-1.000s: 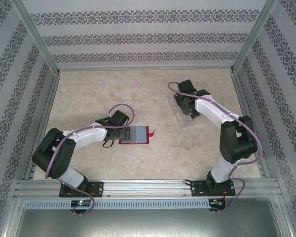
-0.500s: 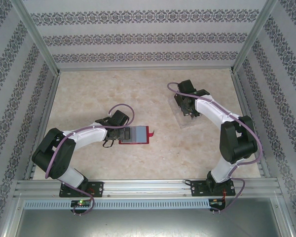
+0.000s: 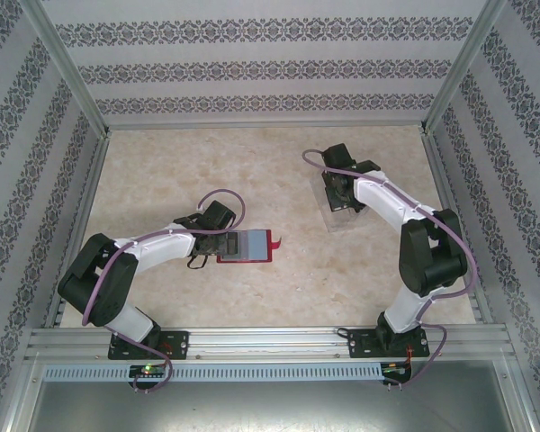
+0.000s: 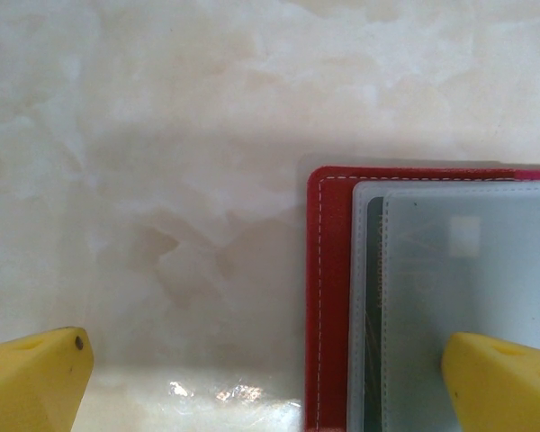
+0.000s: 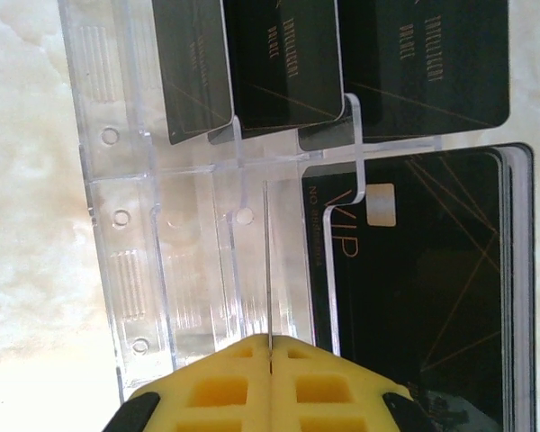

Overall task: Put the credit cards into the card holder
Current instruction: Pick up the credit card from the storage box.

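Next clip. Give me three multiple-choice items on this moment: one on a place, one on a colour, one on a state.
1. Where does the open wallet lie?
A. right at the left gripper
B. inside the clear rack
C. against the back wall

2. What colour is the wallet's cover?
A. blue
B. red
C. green

3. How does the right gripper stand?
A. fingers wide apart
B. fingers shut on a card
C. clamped round the wallet

Answers:
1 A: in the left wrist view the wallet's edge lies between that gripper's spread fingers.
2 B: a red stitched border frames the pale pockets.
3 B: in the right wrist view the yellow fingertips pinch a thin card, seen edge-on.
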